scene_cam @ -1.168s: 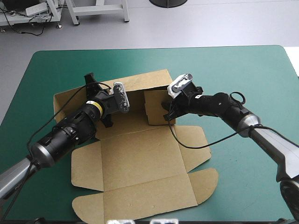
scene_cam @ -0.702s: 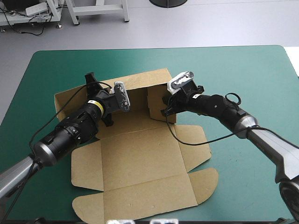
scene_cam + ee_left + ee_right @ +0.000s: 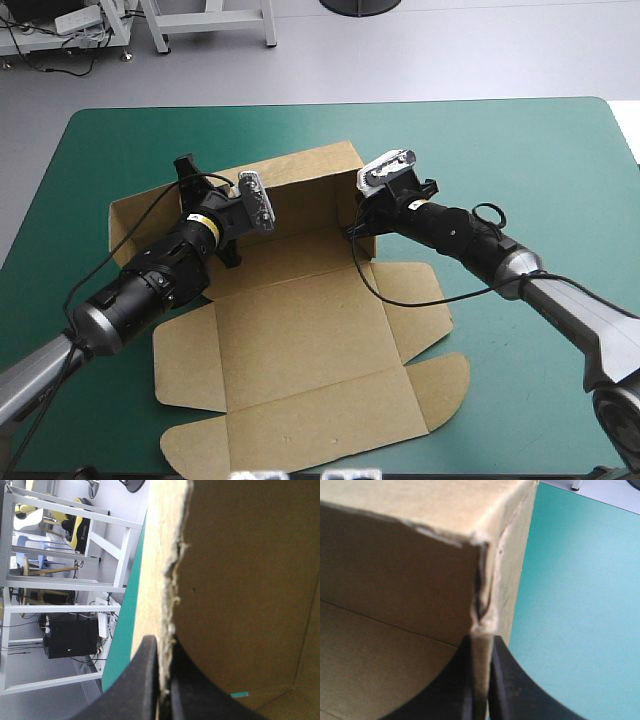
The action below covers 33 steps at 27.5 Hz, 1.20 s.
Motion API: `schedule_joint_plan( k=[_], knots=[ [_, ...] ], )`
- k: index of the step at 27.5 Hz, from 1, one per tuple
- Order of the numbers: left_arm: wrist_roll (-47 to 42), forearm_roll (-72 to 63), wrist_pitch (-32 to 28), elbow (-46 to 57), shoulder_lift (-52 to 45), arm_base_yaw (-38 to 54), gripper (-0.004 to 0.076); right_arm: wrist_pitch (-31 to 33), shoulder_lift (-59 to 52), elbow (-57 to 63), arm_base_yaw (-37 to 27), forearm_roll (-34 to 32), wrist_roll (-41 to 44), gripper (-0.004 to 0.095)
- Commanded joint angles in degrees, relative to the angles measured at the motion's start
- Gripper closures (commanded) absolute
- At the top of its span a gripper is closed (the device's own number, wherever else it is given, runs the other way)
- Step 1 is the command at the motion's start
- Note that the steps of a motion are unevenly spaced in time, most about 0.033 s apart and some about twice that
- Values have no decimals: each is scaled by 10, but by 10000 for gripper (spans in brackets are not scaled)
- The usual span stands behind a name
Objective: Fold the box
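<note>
The brown box (image 3: 300,340) lies mostly flat on the teal-green cover, its far wall (image 3: 300,195) raised upright. My left gripper (image 3: 228,238) is shut on that wall near its left part; in the left wrist view the board edge (image 3: 172,595) runs between the black fingers (image 3: 145,680). At the wall's right end a side flap (image 3: 358,215) stands folded round the corner. My right gripper (image 3: 358,228) is shut on it, and the right wrist view shows the corner (image 3: 482,605) pinched between its fingers (image 3: 507,680).
A left flap (image 3: 140,215) of the box stays flat by my left arm. Near flaps (image 3: 300,420) and rounded tabs (image 3: 440,375) spread toward the table's front edge. Bare teal-green cover (image 3: 540,170) lies to the right and behind the box.
The right gripper has swung the side flap from lying inward to standing square at the far wall's right end. The far wall has stayed about as upright; the left gripper kept its hold.
</note>
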Motion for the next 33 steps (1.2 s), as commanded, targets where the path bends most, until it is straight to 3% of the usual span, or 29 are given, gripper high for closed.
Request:
schedule_joint_plan(
  k=[1,5,11,15,25,33],
  knots=[
    [-18,-4,-22,-14,-13,-3,729,18,-24,-16,5,5,-4,920],
    [-16,-15,-21,-14,-15,-5,716,17,-24,-16,5,5,2,920],
    [-10,-21,57,-14,-31,-77,454,6,-24,-16,5,5,28,919],
    [-10,-21,121,-14,-32,-115,345,4,-24,-16,5,5,30,919],
    [-26,-24,200,-14,-74,-203,341,-9,-15,-16,4,5,53,918],
    [-48,-51,306,-24,-98,-279,341,-7,-8,-18,-3,5,67,918]
  ],
)
